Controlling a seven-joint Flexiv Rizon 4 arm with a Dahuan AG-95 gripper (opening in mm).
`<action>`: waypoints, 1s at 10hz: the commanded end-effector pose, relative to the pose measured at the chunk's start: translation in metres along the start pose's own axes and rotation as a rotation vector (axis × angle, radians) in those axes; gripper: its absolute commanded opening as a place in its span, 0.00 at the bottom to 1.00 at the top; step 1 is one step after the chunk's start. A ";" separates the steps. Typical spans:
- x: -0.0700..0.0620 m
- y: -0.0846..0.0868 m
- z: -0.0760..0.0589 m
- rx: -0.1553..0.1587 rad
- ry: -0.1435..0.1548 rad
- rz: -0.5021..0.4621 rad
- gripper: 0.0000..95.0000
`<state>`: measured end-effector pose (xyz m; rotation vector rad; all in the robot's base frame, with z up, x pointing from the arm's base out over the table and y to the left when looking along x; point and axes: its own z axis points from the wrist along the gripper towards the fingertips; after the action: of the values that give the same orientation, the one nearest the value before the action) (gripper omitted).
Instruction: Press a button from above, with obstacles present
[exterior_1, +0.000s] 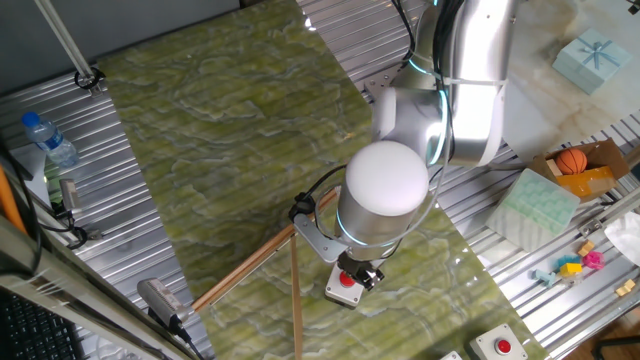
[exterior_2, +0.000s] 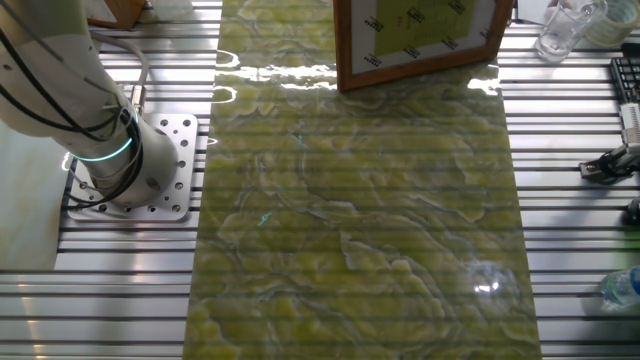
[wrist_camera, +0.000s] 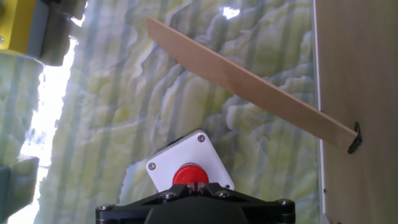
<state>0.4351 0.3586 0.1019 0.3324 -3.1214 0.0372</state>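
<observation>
The button (exterior_1: 348, 280), round and red, sits in a small light grey box (exterior_1: 337, 292) on the green marbled mat. In the hand view the button (wrist_camera: 186, 174) and its box (wrist_camera: 174, 158) lie at the bottom centre. My gripper (exterior_1: 362, 272) is right over the button, and in the hand view my gripper (wrist_camera: 198, 185) has its fingertips together at the button's near edge, shut and empty. A standing wooden picture frame (exterior_1: 255, 262) and its prop leg meet at an angle just left of the box. The prop leg crosses the hand view beyond the box. The other fixed view shows the frame but not the button.
A second grey red-button box (exterior_1: 500, 346) lies at the bottom right. A water bottle (exterior_1: 48, 140) stands at the left, and a basketball toy (exterior_1: 571, 161) and foam blocks at the right. In the other fixed view the arm's base (exterior_2: 135, 165) and the wooden picture frame show.
</observation>
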 end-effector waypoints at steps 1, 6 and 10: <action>0.000 0.001 0.019 0.003 -0.009 0.000 0.00; 0.000 0.004 0.039 0.011 -0.014 0.003 0.00; -0.002 0.006 0.044 0.021 -0.015 0.002 0.00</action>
<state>0.4348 0.3646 0.0996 0.3314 -3.1388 0.0718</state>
